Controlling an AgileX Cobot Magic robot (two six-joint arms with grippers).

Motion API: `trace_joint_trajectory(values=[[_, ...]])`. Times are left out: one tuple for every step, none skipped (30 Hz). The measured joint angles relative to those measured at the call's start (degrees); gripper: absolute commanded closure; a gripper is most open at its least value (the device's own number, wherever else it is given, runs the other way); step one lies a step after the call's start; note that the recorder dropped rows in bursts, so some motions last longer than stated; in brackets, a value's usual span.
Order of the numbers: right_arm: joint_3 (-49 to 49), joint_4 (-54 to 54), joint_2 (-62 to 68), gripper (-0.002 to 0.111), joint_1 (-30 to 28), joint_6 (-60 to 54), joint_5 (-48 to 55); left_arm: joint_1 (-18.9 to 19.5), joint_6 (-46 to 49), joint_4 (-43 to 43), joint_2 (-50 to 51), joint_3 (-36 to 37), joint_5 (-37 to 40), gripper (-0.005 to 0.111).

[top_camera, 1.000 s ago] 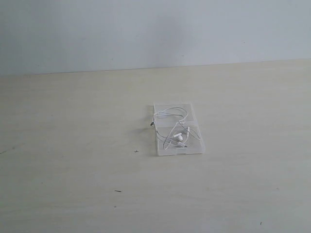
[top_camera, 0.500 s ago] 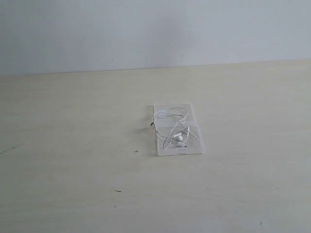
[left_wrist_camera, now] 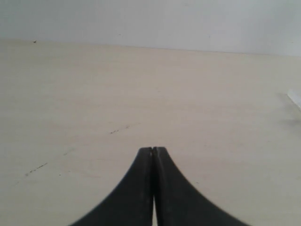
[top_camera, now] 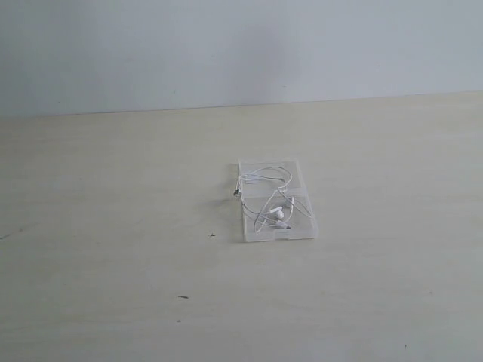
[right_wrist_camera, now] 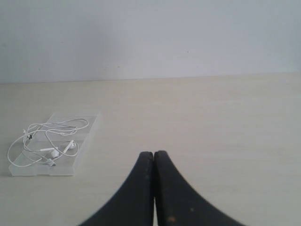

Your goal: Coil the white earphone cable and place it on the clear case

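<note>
The clear case [top_camera: 300, 172] lies flat in two halves near the middle of the pale wooden table [top_camera: 113, 226]. The white earphone cable [top_camera: 266, 176] rests on it in loose loops, both earbuds [top_camera: 278, 213] on the nearer half; a short end hangs off the case's left side. The right wrist view shows the same case [right_wrist_camera: 91, 123] and cable [right_wrist_camera: 35, 127], well away from my right gripper [right_wrist_camera: 154, 153], which is shut on nothing. My left gripper [left_wrist_camera: 152, 149] is also shut and empty; only a sliver of the case's edge [left_wrist_camera: 295, 98] shows there. Neither arm appears in the exterior view.
A plain pale wall [top_camera: 241, 45] stands behind the table's far edge. Small dark specks [top_camera: 183, 297] mark the tabletop in front of the case.
</note>
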Motion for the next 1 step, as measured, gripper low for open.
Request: trace_joint_trajectory(values=[[0.0, 0.0, 0.0, 0.108, 0.0, 0.0, 0.0, 0.0, 0.0, 0.0, 0.0, 0.0, 0.0, 0.107]])
